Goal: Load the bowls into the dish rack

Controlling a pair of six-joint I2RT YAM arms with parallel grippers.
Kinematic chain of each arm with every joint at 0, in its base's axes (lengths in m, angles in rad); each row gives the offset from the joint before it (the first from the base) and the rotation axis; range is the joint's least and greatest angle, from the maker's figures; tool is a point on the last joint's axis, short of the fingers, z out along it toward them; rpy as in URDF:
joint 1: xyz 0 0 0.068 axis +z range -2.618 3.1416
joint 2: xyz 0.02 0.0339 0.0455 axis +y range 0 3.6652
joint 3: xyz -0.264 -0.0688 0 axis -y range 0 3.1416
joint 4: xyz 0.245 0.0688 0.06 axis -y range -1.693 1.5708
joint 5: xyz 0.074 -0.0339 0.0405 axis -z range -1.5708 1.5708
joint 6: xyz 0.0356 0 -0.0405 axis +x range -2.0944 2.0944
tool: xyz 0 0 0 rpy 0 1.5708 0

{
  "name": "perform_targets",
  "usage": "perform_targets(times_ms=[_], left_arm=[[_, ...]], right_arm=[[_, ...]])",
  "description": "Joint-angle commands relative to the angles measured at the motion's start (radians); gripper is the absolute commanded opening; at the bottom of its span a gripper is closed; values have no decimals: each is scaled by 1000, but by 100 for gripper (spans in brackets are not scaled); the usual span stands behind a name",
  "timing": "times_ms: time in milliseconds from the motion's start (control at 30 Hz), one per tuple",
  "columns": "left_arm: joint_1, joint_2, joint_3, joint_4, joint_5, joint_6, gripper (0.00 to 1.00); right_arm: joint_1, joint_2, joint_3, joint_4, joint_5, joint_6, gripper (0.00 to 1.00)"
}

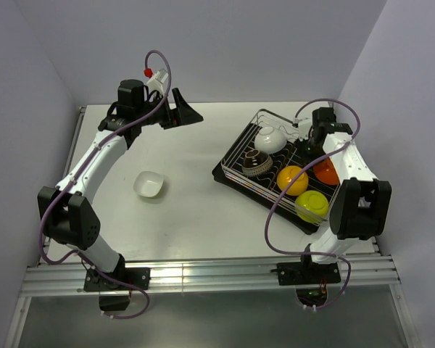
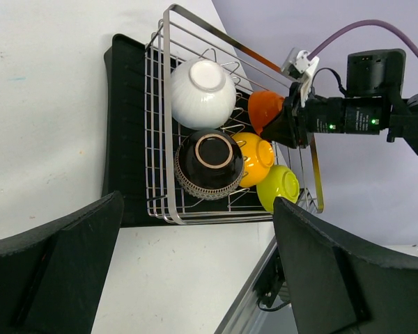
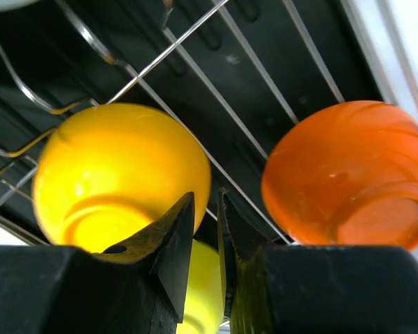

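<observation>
Pale lilac walls close in a white table on three sides. At the right part of it stands the dish rack, turned at an angle on its black tray.

Five bowls lie in the rack, all tipped over. A white bowl is at the far end and the dark ribbed bowl is just near of it. The yellow-orange bowl is next to the ribbed one. The orange bowl is on the right side, and the lime green bowl is at the near end. One more white bowl sits upright on the bare table, left of the middle and well apart from the rack.

From its base at the near edge the left arm leans left to a bent elbow, then reaches to the far side. Its wrist is turned to the right. The left gripper hangs in the air above the far part of the table, with its fingers spread wide and nothing in them.

The right arm rises from its base, folds at the elbow and bends its wrist down over the far right part of the rack. The right gripper points down between the yellow-orange and orange bowls. Only a narrow slit parts its fingers, and nothing is seen between them.
</observation>
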Motion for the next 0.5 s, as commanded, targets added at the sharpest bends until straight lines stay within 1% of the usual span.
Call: perform_targets(times_ms=[0,133,333,467], left_arm=[[4,0,7,35,17,-3,94],[4,3,6,39,20,-10,94],[4,4,7,36,22,-12,94],[4,3,9,33,17,-6,95]], right_arm=[[23,-45,-34,-15,-47,-24,28],[34,-66,-54,-39,-75,-49,28],[38,-72,-57,-41,-47,-56,29],[24,-72,-8,-36,-13,-38,29]])
